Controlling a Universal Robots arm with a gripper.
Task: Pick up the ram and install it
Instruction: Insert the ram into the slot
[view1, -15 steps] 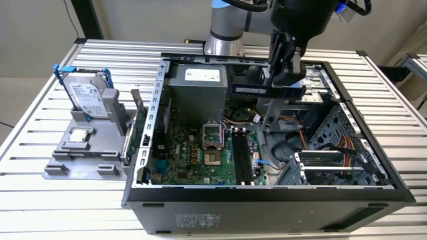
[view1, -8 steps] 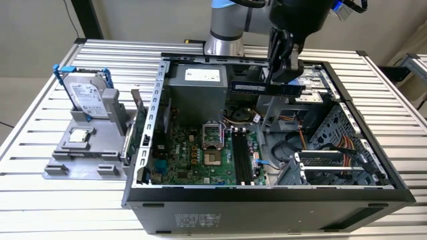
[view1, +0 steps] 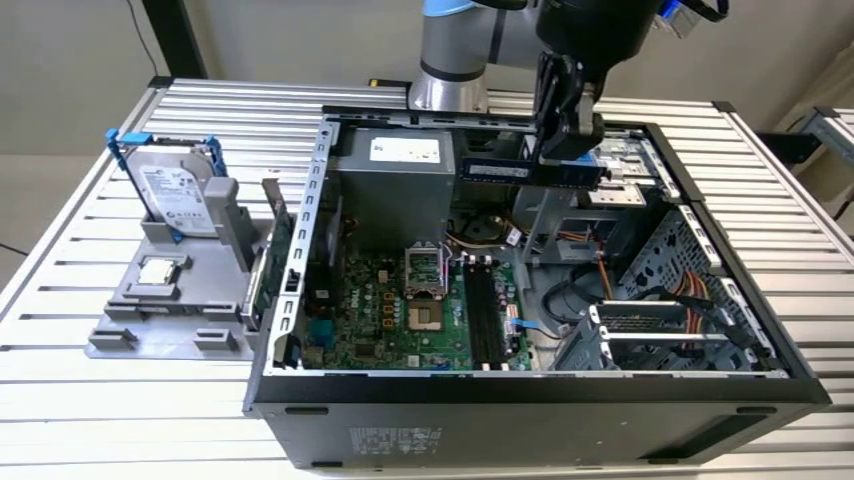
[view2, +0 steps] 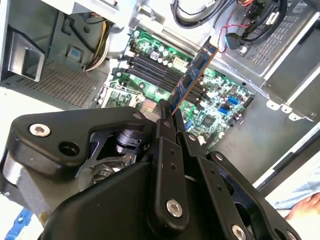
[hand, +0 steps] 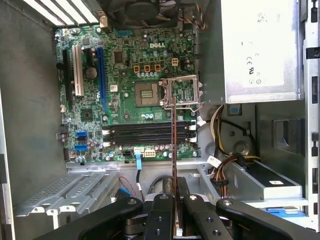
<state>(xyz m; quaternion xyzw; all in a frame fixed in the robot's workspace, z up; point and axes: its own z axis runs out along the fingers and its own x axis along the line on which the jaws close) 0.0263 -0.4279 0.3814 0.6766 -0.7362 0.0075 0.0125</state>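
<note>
1. The ram (view1: 514, 170) is pinched between the jaws, which are closed on it near its middle. The rest of the stick reaches out beyond the jaw tips, as we see in the second wrist view (view2: 192, 80) and, edge-on, in the first wrist view (hand: 173, 145).
2. It hangs in the air and touches nothing else. The memory slots (hand: 147, 135) lie well below the jaws, on the motherboard (hand: 125, 75) inside the open computer case (view1: 534, 395).
3. We judge that the stick is crossed to the slots: in the first wrist view its thin edge runs across the black slot lines, not along them. To do this step well, we think its long edge must be parallel to one slot before it goes down.
4. The open CPU socket (hand: 182, 90) is just beside the slots, and cables (hand: 220, 130) lie near one end of them. The ram should keep apart from both.
5. The jaws hold only the middle, so pressing could tilt the stick. We would keep it upright and press evenly. We cannot tell if the slot latches are open.
</note>
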